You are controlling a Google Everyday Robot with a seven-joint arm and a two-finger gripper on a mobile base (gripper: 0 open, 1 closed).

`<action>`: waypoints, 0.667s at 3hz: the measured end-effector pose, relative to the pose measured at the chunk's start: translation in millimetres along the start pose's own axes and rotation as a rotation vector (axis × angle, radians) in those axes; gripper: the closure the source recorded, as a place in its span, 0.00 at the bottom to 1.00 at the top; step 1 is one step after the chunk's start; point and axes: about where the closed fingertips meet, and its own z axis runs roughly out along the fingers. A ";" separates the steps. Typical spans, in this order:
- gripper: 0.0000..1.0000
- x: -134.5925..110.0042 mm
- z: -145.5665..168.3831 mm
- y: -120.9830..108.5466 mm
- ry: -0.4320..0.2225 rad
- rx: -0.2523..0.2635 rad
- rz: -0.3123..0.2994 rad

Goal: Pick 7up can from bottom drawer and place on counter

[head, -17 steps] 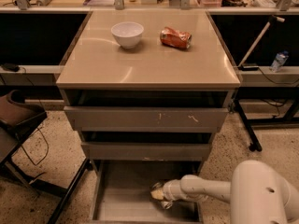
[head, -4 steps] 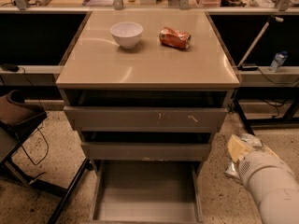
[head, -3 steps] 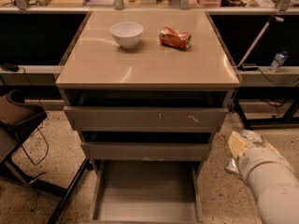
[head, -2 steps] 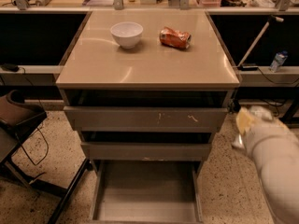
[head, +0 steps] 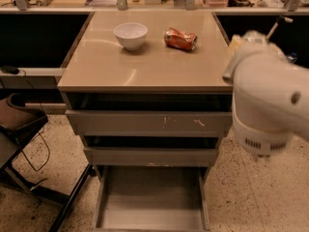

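The bottom drawer (head: 149, 206) stands pulled out at the foot of the cabinet, its flat floor bare. The counter (head: 145, 64) is the beige slab on top. My gripper (head: 240, 41) is raised to counter height just off the slab's right edge, mostly hidden behind my white arm. It is shut on the 7up can (head: 234, 46), of which only a pale sliver shows at the arm's tip, held above the counter's right rim.
A white bowl (head: 130, 34) and a dented orange-red can (head: 180, 38) sit at the back of the counter. Two upper drawer fronts (head: 149, 123) are shut. A dark chair (head: 19, 122) and cables lie at the left. Shelves with clutter run behind.
My arm has risen from beside the bottom drawer up to counter height at the right, carrying the can. The drawer stays open and empty.
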 end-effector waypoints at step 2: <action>1.00 -43.0 -1.0 15.5 -0.058 -0.012 0.037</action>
